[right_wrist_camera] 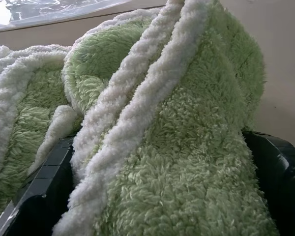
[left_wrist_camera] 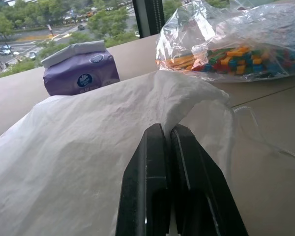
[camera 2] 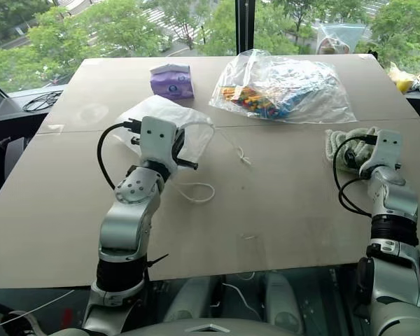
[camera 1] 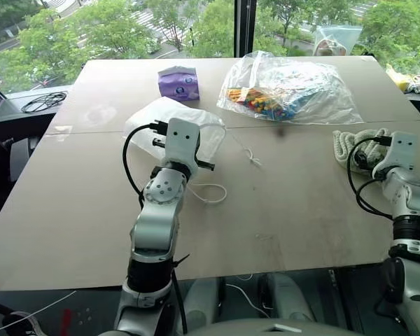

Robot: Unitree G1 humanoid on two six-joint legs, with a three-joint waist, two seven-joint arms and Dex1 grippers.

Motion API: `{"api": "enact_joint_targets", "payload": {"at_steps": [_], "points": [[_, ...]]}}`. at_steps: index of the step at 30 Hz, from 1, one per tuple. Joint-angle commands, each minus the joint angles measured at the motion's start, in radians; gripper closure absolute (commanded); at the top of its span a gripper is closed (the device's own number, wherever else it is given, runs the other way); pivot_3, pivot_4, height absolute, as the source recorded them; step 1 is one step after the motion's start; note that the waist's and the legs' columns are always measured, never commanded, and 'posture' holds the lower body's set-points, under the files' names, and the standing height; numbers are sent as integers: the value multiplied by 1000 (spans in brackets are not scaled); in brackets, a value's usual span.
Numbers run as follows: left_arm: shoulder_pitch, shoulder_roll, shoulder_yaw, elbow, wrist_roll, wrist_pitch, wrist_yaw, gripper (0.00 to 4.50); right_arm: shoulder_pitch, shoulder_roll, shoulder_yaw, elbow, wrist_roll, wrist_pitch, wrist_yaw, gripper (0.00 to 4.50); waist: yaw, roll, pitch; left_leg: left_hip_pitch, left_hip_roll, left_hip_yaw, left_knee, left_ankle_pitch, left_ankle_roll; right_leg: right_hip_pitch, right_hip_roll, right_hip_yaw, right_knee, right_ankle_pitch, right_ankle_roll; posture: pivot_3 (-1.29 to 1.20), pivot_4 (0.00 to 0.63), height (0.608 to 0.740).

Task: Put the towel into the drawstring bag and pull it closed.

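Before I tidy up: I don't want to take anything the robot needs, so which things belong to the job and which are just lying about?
Job: towel; drawstring bag.
Lying about: purple tissue pack; clear bag of coloured pieces; black cable.

Tan table (camera 1: 91, 210) carries drawstring bag (camera 1: 143, 119); towel (camera 1: 343, 143); tissue pack (camera 1: 179, 82); clear plastic bag (camera 1: 294, 91)

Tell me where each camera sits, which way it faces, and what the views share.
Left eye, right eye: head pair, looking down over table; both arms show.
Left wrist: looks along left gripper, jaws shut on drawstring bag, toward tissue pack.
Right wrist: right gripper's fingers wide around towel.
Shared: clear plastic bag in head and left wrist views.
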State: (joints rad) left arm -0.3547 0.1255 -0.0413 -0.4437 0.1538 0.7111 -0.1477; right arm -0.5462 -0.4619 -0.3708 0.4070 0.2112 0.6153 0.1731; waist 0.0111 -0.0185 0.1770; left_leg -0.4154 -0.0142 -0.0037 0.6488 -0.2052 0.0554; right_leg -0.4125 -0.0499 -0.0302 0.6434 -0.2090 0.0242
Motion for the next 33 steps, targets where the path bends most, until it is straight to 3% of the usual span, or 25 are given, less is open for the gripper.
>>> {"api": "enact_joint_targets", "payload": {"at_steps": [1, 7, 10, 11, 17, 27, 33], "points": [[2, 6, -12, -39, 0, -22, 7, 4500, 58, 35, 95, -64, 45, 76, 127, 527, -6, -1, -1, 0, 0, 0, 0, 0, 0, 0, 0, 0, 0, 0, 0, 0, 150, 740], [13, 15, -23, -42, 8, -24, 11, 4500, 125, -7, 239, -151, -10, 23, 264, 3011, -26, -2, -1, 1, 3, 0, 0, 0, 0, 0, 3, 0, 0, 1, -1, 0, 150, 740], [15, 18, -22, -44, 8, -22, 12, 4500, 135, -29, 283, -160, -49, -55, 302, 4033, -26, -2, -1, 2, 4, 0, 0, 0, 0, 0, 4, 0, 0, 1, -2, 0, 150, 740], [15, 19, -22, -44, 7, -22, 12, 4500, 135, -33, 292, -162, -59, -74, 309, 4161, -26, -2, -1, 2, 5, 0, 0, 0, 0, 0, 4, 0, 0, 1, -2, 0, 150, 740], [9, 55, 19, -45, -37, -17, -35, 4500, 117, -31, 301, -243, -18, -113, 409, 4180, -29, -2, -1, 2, 7, 1, 0, 0, 0, -1, 7, 2, 0, 2, -3, 0, 150, 740], [-16, 117, 192, -103, -342, 35, -229, 4500, 29, 69, 205, -612, 449, 274, 511, 4180, -15, 2, 4, -2, 11, 1, 0, 0, -1, -4, 10, 1, -2, 3, -6, 0, 150, 740], [-65, 126, 281, -124, -531, 137, -257, 4500, 41, 80, 260, -718, 528, 338, 493, 4180, 1, 2, 4, -3, 8, 1, 0, 0, -1, -4, 6, 0, -3, 1, -10, 0, 150, 740]]}}
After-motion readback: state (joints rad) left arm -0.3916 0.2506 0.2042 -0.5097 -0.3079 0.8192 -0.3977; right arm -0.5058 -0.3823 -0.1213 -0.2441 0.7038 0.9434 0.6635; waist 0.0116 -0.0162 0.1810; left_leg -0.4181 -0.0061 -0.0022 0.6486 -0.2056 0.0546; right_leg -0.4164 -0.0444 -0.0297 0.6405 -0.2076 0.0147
